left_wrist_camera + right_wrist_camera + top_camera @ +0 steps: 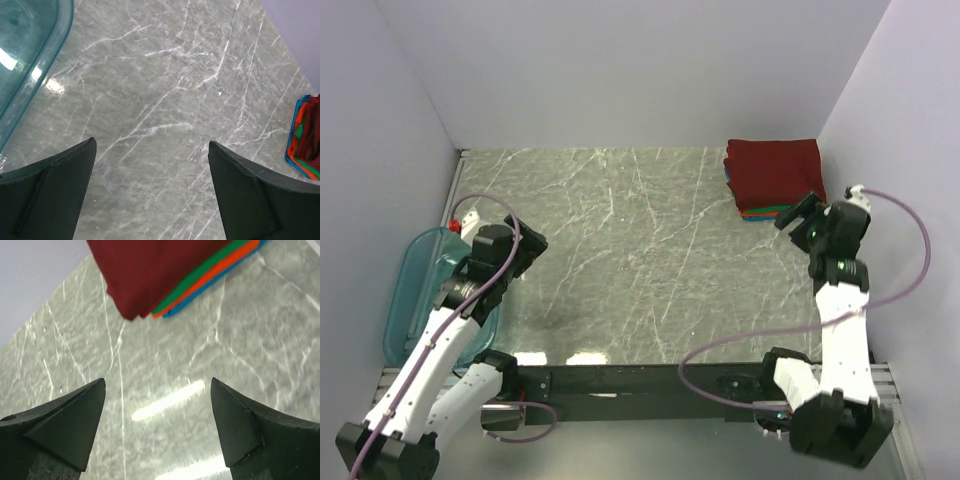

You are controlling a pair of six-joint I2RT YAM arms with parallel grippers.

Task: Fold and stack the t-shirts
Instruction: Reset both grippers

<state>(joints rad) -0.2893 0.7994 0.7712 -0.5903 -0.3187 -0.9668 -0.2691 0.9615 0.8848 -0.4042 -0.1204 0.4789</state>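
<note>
A stack of folded t-shirts (pixel 773 175) lies at the far right corner of the table, a dark maroon one on top. In the right wrist view the maroon t-shirt (pixel 150 270) covers the green, orange and blue t-shirts (pixel 205 276), which show only as thin edges. My right gripper (pixel 800 215) (pixel 158 380) hovers open just in front of the stack, nothing between its fingers, bare table below. My left gripper (pixel 525 245) (pixel 152 142) is open and empty over the table's left side. From there the stack (pixel 307 137) shows far off at the right edge.
A translucent teal plastic bin (pixel 415 290) (pixel 30 50) stands at the left edge beside the left arm. White walls close the table at the back and on both sides. A purple cable loops near each arm's base.
</note>
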